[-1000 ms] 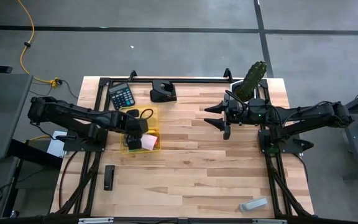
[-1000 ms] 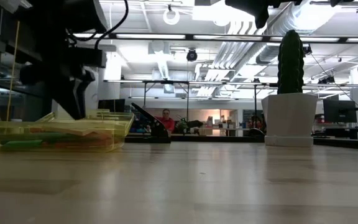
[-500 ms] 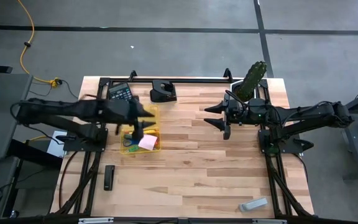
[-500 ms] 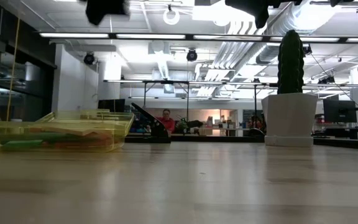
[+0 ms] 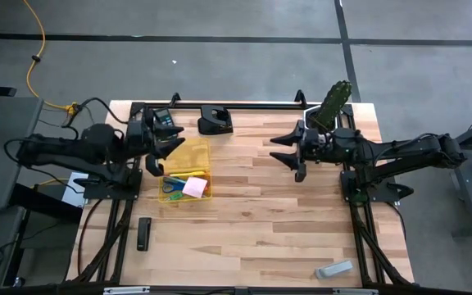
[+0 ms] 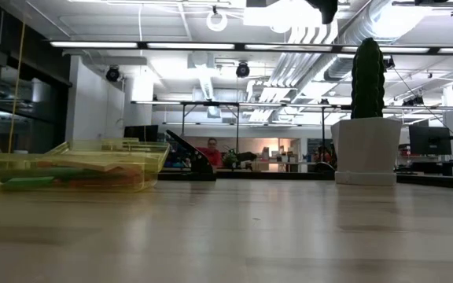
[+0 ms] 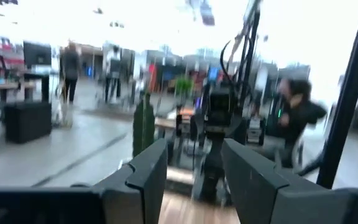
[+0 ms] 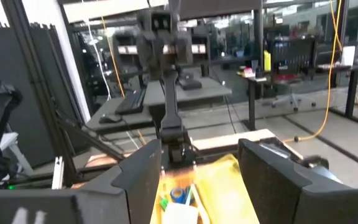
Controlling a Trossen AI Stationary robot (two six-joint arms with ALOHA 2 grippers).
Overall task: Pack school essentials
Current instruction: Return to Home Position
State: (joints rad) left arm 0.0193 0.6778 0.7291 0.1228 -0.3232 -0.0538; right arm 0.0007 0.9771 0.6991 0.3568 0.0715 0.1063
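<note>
A clear yellow bin (image 5: 188, 168) stands on the table's left half. In it lie a pink note pad (image 5: 193, 187), blue-handled scissors (image 5: 170, 185) and thin pens (image 5: 188, 174). The low view shows the bin (image 6: 69, 167) from the side. The right wrist view looks down on the bin (image 8: 219, 177) and the scissors (image 8: 178, 194). My left gripper (image 5: 164, 156) hangs open in the air at the bin's left far corner, level, fingers toward the right; its wrist view (image 7: 192, 177) shows them apart. My right gripper (image 5: 279, 151) is open in mid-air right of centre, facing the bin (image 8: 199, 171).
A green cactus in a white pot (image 5: 333, 102) (image 6: 366, 118) stands at the far right. A calculator (image 5: 164, 117) and a black desk item (image 5: 215, 121) sit by the far edge. A black bar (image 5: 144, 233) lies near left, and a grey piece (image 5: 334, 268) lies near right.
My left gripper has risen out of the yellow bin and drawn back toward the table's left and far edge. It has tipped from pointing down to pointing level. The bin and its contents have stayed put.
</note>
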